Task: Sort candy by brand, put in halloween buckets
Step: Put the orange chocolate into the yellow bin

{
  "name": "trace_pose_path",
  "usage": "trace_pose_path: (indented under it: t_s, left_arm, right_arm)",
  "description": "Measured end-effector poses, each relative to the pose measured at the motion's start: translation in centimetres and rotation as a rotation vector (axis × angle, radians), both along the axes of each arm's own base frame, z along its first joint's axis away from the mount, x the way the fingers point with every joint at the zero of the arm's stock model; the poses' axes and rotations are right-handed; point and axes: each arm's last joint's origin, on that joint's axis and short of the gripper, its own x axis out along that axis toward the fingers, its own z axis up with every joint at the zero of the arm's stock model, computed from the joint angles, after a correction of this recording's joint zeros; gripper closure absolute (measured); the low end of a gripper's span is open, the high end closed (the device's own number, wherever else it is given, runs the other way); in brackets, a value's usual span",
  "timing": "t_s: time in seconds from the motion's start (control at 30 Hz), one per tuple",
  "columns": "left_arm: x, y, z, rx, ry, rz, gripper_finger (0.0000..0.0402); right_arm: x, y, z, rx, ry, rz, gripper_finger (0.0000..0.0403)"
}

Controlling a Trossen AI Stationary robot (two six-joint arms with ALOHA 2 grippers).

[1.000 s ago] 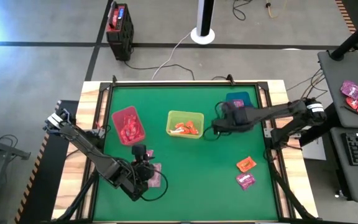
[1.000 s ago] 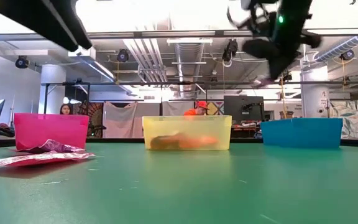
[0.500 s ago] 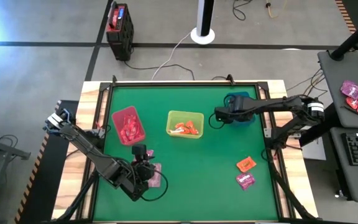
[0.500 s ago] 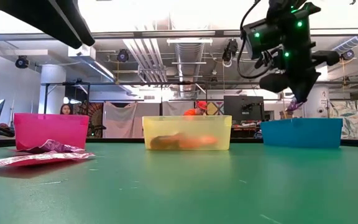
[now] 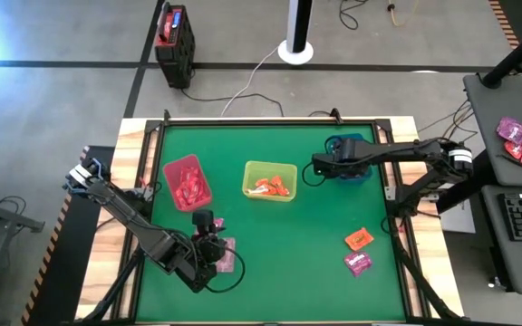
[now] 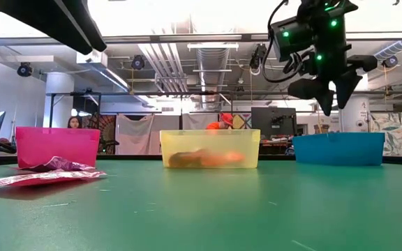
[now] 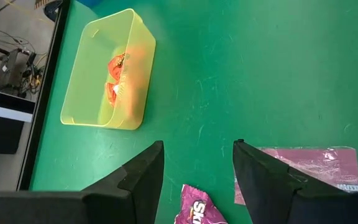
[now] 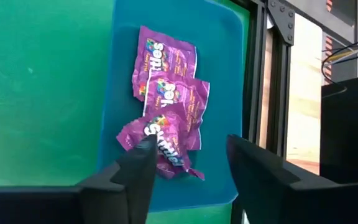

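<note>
My right gripper (image 6: pixel 330 94) hangs open, fingers down, above the teal-blue bucket (image 6: pixel 338 148), in which three purple candy packets (image 8: pixel 166 93) lie flat; nothing is between its fingers (image 8: pixel 135 177). My left gripper (image 7: pixel 197 180) hovers open over two pink packets (image 7: pixel 309 169) lying flat on the mat near the table's front left (image 5: pixel 228 254). The crimson bucket (image 5: pixel 187 181) holds reddish packets. The yellow-green bucket (image 5: pixel 270 180) holds orange ones. An orange packet (image 5: pixel 359 239) and a purple one (image 5: pixel 359 263) lie at the front right.
A black box with a red top (image 5: pixel 172 34) and a white disc with a pole (image 5: pixel 295 50) stand on the floor beyond the table. A side desk at the right carries more packets (image 5: pixel 519 145). People (image 6: pixel 222 120) show in the room behind.
My right gripper has gone from beside the yellow-green bucket toward the table's right and far edge, to above the teal-blue bucket. There it has opened and let go of a purple packet, which has fallen into that bucket.
</note>
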Motion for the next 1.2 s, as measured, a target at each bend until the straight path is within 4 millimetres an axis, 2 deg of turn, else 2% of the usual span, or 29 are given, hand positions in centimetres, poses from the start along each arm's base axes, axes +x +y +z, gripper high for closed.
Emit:
trace_pose_path:
  t_s: [0.13, 0.3, 0.5, 0.6, 0.73, 0.87, 0.97, 1.2]
  left_arm:
    - [0.0, 0.0, 0.0, -0.002, -0.003, 0.000, 0.0226]
    - [0.1, 0.1, 0.1, 0.035, -0.038, 0.014, 0.0226]
    - [0.1, 0.1, 0.2, 0.041, -0.049, 0.016, 0.0226]
    - [0.1, 0.1, 0.1, 0.041, -0.048, 0.016, 0.0226]
    - [0.2, 0.0, 0.2, 0.039, -0.052, 0.016, 0.0226]
    - [0.2, 0.0, 0.2, 0.044, -0.064, 0.020, 0.0226]
    - [0.2, 0.0, 0.2, 0.047, -0.062, 0.016, 0.0226]
    - [0.3, -0.1, 0.2, 0.053, -0.065, 0.003, 0.0226]
  right_arm:
    - [0.5, 0.8, 0.5, 0.072, -0.032, 0.065, 0.0194]
    - [2.1, 3.5, 2.1, 0.210, -0.124, 0.217, 0.0182]
    - [4.4, 9.8, 3.4, 0.421, -0.320, 0.555, 0.0183]
    - [4.5, 13.4, 3.2, 0.535, -0.367, 0.665, 0.0183]
    - [3.1, 16.9, 2.1, 0.618, -0.299, 0.579, 0.0183]
    - [1.9, 19.2, 0.0, 0.616, -0.223, 0.498, 0.0183]
    - [1.5, 20.2, -1.7, 0.600, -0.166, 0.433, 0.0184]
    - [1.8, 20.7, -5.8, 0.580, -0.001, 0.318, 0.0184]
